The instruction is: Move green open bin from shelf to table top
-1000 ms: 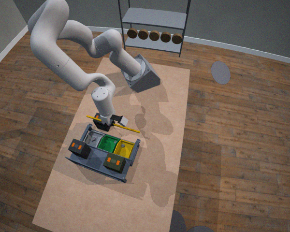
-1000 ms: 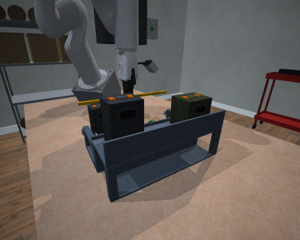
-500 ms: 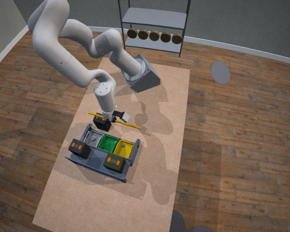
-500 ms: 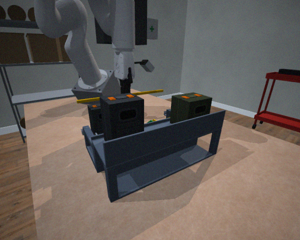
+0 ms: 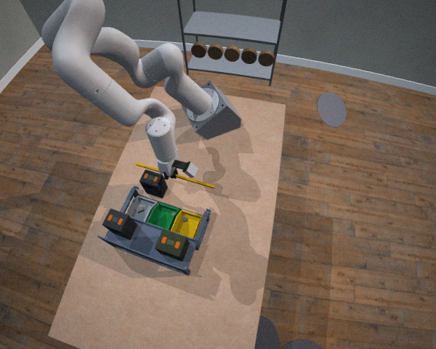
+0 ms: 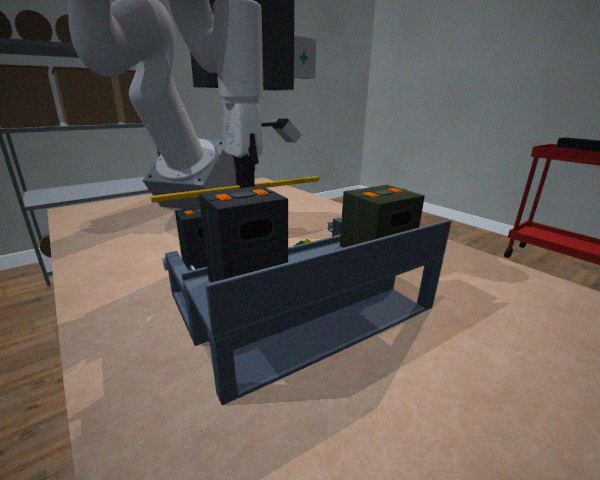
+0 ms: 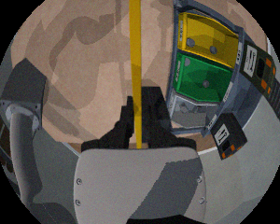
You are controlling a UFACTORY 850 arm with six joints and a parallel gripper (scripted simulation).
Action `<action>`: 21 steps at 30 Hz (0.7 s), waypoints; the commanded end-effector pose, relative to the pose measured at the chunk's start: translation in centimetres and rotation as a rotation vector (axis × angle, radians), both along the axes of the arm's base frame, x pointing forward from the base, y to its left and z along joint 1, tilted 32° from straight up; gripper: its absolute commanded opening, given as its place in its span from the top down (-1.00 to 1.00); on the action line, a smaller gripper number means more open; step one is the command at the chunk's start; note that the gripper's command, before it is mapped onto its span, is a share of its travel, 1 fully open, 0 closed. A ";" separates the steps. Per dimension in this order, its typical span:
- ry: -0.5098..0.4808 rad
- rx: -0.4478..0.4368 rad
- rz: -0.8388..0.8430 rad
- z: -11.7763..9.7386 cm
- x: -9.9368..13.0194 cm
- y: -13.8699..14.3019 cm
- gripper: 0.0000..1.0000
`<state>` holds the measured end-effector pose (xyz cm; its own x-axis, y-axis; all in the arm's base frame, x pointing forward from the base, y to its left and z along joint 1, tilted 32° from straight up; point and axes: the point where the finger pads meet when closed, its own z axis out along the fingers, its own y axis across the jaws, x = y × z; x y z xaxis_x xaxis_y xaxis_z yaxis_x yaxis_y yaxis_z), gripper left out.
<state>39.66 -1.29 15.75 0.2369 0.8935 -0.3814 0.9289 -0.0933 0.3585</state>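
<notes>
My gripper (image 5: 170, 175) (image 6: 245, 184) (image 7: 137, 104) is shut on a long yellow bar (image 5: 195, 182) (image 6: 295, 180) (image 7: 135, 42). It holds the bar above the table, on the bins' side of the shelf (image 5: 144, 240) (image 6: 331, 273). The green bin (image 5: 161, 216) (image 7: 196, 77) sits in the shelf row with small grey parts in it; the exterior view mostly hides it. It stands between the grey bin (image 5: 134, 213) and the yellow bin (image 5: 190, 225) (image 7: 215, 35), which also hold parts. The bar is apart from the bins in the top view.
A dark case (image 5: 119, 223) (image 6: 246, 232) and an olive case (image 5: 171, 244) (image 6: 383, 214) (image 7: 261, 70) stand on top of the shelf. Another dark case (image 5: 153, 184) stands beside the shelf near my gripper, close to the bar's left half.
</notes>
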 end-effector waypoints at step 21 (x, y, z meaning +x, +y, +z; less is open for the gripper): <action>0.000 0.000 0.001 -2.8 -7.1 0.7 1.00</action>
<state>34.03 -0.83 13.48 0.2351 0.8933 -0.3830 0.9308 -0.0934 0.3534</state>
